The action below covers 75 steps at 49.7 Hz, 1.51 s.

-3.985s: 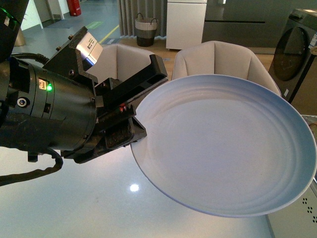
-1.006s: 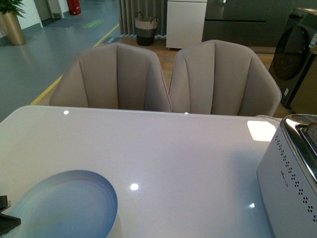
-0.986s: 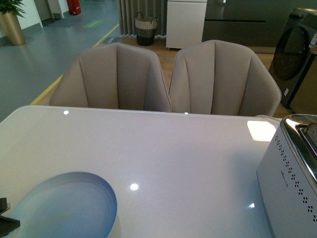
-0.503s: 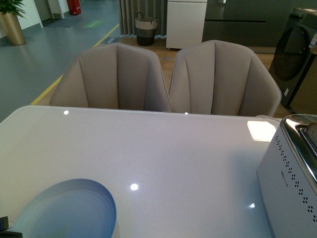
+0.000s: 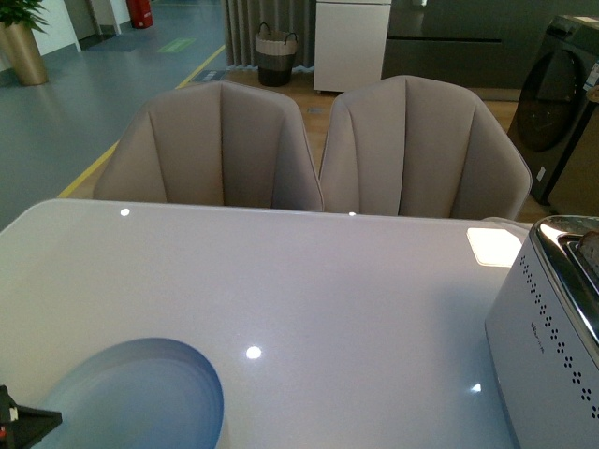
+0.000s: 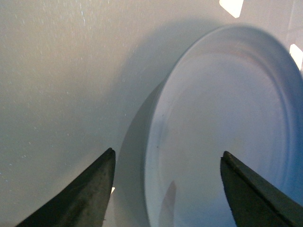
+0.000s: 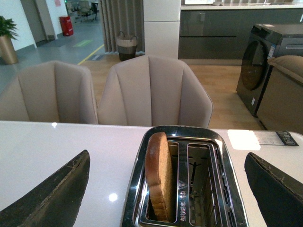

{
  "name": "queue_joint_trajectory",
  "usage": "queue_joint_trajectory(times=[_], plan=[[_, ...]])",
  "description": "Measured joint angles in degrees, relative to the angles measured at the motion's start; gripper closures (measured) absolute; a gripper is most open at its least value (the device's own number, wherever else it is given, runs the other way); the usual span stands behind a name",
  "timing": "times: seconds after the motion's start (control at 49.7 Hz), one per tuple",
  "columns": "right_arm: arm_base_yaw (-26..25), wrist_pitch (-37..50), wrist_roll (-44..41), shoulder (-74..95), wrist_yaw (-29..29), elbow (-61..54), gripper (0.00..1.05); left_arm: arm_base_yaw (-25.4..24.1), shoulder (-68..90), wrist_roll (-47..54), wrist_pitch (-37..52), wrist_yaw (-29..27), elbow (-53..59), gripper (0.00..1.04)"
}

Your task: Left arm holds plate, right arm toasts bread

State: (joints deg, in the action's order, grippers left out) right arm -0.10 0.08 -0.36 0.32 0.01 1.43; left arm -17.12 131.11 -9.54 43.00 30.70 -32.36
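Note:
The pale blue-grey plate (image 5: pixel 140 398) lies flat on the white table at the near left. Only a black tip of my left gripper (image 5: pixel 23 421) shows at its left edge. In the left wrist view the left gripper (image 6: pixel 168 153) is open, its jaws wide apart on either side of the rim of the plate (image 6: pixel 227 123) and not touching it. The bread (image 7: pixel 158 175) stands upright in one slot of the silver toaster (image 7: pixel 137 198); the other slot is empty. My right gripper (image 7: pixel 166 158) is open and empty above the toaster. The toaster (image 5: pixel 547 346) stands at the table's right.
Two beige chairs (image 5: pixel 220 140) (image 5: pixel 421 140) stand behind the far edge of the table (image 5: pixel 328 281). A white square (image 5: pixel 493 246) of reflected light lies on the table beyond the toaster. A dark washing machine (image 5: pixel 562 103) is at the far right.
Four seconds ago my left gripper held the plate up in front of the camera. Now the plate lies on the table at the near left and the jaws are off it.

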Motion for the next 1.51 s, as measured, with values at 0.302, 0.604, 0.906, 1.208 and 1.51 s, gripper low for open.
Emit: queue_joint_trajectory(times=[0.302, 0.604, 0.906, 1.208, 1.51], plan=[[0.0, 0.0, 0.0, 0.0, 0.0, 0.0, 0.09, 3.6, -26.1, -2.5, -4.7, -4.4, 4.7, 0.07], [0.0, 0.0, 0.0, 0.0, 0.0, 0.0, 0.09, 17.9, -52.4, -5.7, -16.0, -13.0, 4.0, 0.07], [0.0, 0.0, 0.0, 0.0, 0.0, 0.0, 0.09, 25.7, -63.5, 7.1, 5.1, -38.8, 12.6, 0.51], [0.0, 0.0, 0.0, 0.0, 0.0, 0.0, 0.09, 22.6, -73.9, 8.5, 3.5, -36.1, 22.1, 1.02], [0.0, 0.0, 0.0, 0.0, 0.0, 0.0, 0.09, 17.4, -87.2, 8.9, -3.9, -30.7, 28.1, 1.02]])
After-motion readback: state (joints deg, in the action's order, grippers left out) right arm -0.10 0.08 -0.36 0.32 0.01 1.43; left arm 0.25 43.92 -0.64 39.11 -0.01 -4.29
